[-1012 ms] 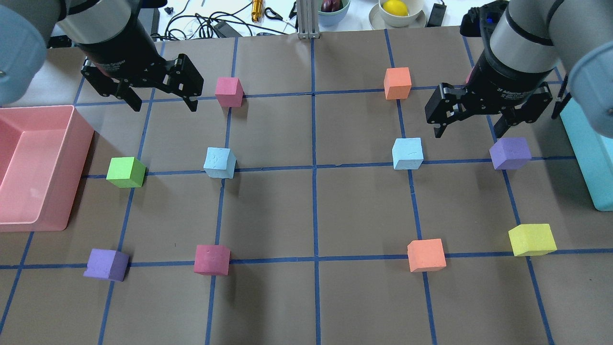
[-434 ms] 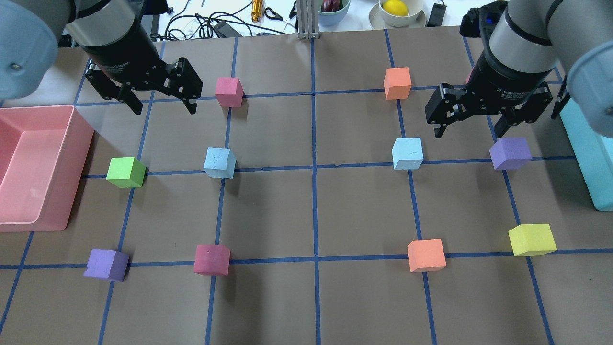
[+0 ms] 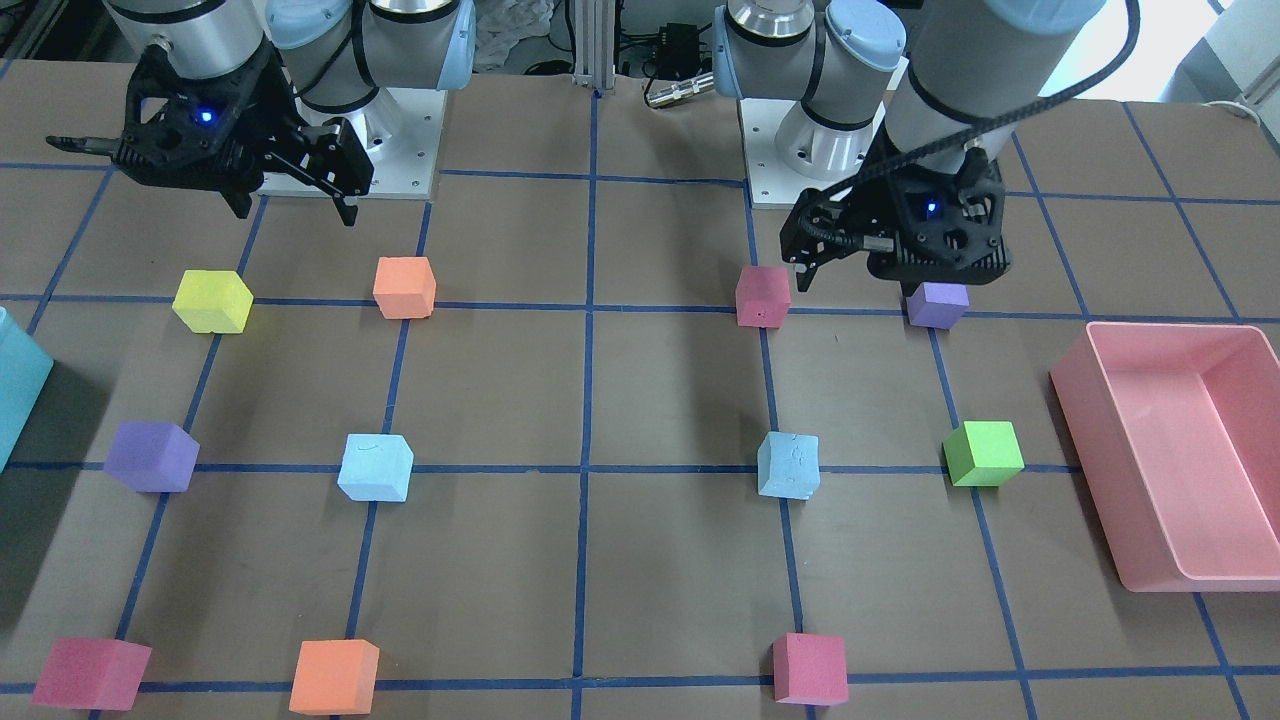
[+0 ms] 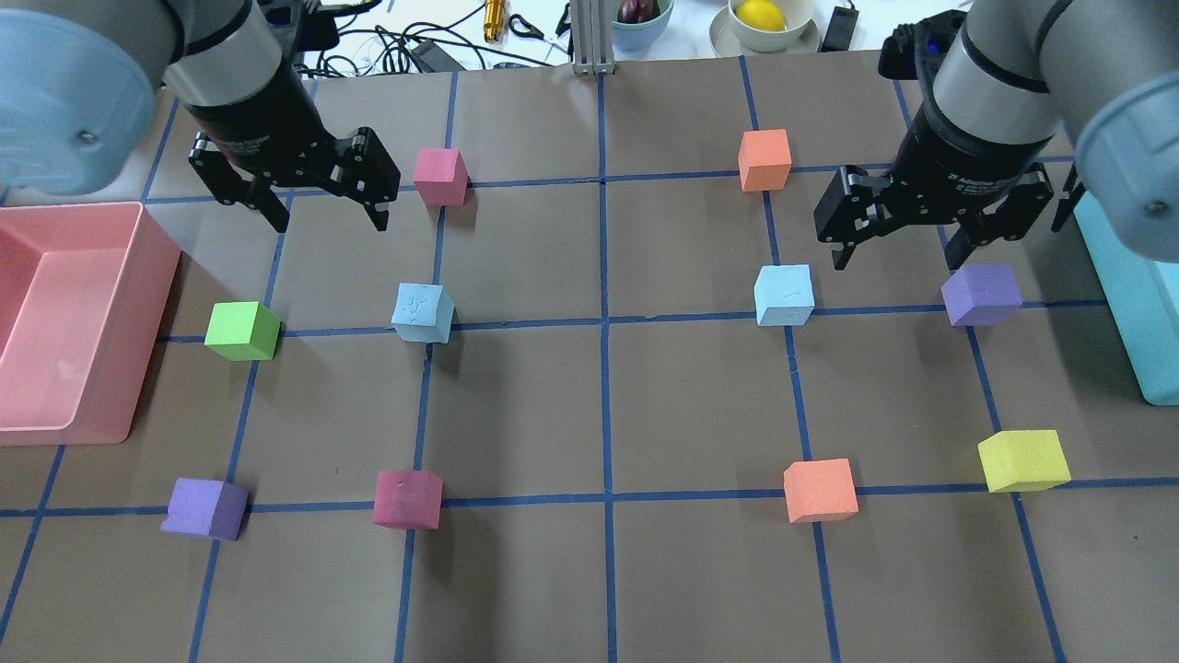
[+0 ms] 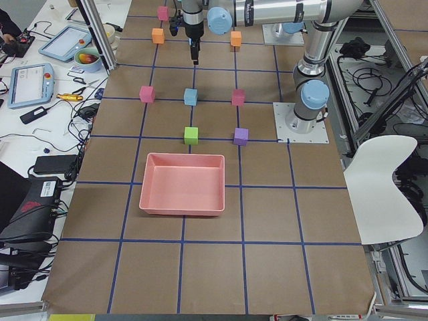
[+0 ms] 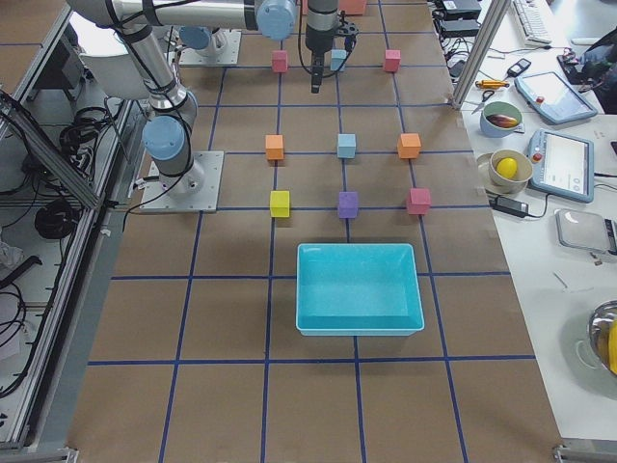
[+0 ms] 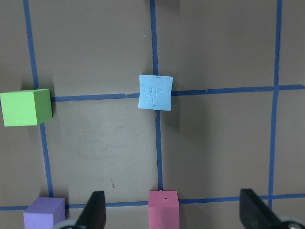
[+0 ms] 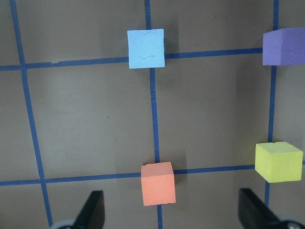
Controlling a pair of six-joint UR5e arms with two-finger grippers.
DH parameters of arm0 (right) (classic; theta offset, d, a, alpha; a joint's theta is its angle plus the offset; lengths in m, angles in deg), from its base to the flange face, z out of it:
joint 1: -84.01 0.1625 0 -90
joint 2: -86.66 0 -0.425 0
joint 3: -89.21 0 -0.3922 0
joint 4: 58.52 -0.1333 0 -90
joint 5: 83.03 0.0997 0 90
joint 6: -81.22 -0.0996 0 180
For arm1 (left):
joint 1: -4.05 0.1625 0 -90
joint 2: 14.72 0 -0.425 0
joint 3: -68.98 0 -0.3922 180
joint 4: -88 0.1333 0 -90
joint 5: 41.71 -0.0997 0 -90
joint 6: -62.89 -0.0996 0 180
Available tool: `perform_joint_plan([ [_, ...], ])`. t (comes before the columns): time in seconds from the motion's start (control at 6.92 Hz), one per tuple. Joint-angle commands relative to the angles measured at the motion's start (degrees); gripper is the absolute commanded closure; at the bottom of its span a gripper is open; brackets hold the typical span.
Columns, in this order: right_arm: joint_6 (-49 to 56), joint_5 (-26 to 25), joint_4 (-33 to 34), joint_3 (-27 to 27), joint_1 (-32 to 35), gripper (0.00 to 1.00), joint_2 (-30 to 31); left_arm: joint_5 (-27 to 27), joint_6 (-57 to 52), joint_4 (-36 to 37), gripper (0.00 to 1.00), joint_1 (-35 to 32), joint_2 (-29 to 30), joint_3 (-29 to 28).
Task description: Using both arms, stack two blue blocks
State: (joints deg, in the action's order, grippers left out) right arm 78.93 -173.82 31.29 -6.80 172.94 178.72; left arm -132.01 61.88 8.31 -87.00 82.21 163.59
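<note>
**Both grippers wide open, blue blocks apart on the mat**

Watching this remotely. The left gripper (image 4: 330, 221) hangs over the brown mat (image 4: 516, 414) with its fingers spread wide and nothing between them. The left blue block (image 4: 423, 313) sits flat on the mat, out past those fingertips, with a green cube (image 4: 241, 331) well off to its side. The right gripper (image 4: 897, 262) is the same, fingers apart and empty. It hovers above the mat near the orange cube on the robot's side of the right blue block (image 4: 784, 295). Both blue blocks lie along the same blue tape line (image 4: 682, 319), well apart, not stacked. A pink bin (image 4: 152, 276) and a teal bin (image 4: 1128, 304) sit at opposite edges.
</note>
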Motion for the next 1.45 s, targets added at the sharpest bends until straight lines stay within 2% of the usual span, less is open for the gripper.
perform_joint_plan([
  [0.0,0.7,0.6,7.9,-0.1,-0.2,0.0,-9.3,-0.5,0.0,14.9,0.0,-0.1,4.4,8.8],
  [0.14,0.9,0.2,15.0,-0.1,-0.2,0.0,-15.4,-0.5,0.0,18.8,0.0,-0.1,6.7,10.5],
  [0.58,0.3,0.7,23.0,0.1,0.0,0.0,-24.7,-0.9,-0.5,23.2,0.0,-0.3,11.1,10.9],
  [0.72,0.1,0.7,24.0,0.3,0.0,0.0,-26.7,-1.0,-0.8,24.0,0.0,-0.3,12.0,11.0],
  [1.01,0.0,1.1,24.0,0.2,0.0,0.0,-28.3,-5.1,-0.8,25.1,0.0,-0.3,13.8,11.3],
  [1.3,0.3,2.0,24.1,-0.1,0.0,0.0,-29.3,-4.7,-0.8,26.9,0.0,-0.4,15.6,11.3],
])
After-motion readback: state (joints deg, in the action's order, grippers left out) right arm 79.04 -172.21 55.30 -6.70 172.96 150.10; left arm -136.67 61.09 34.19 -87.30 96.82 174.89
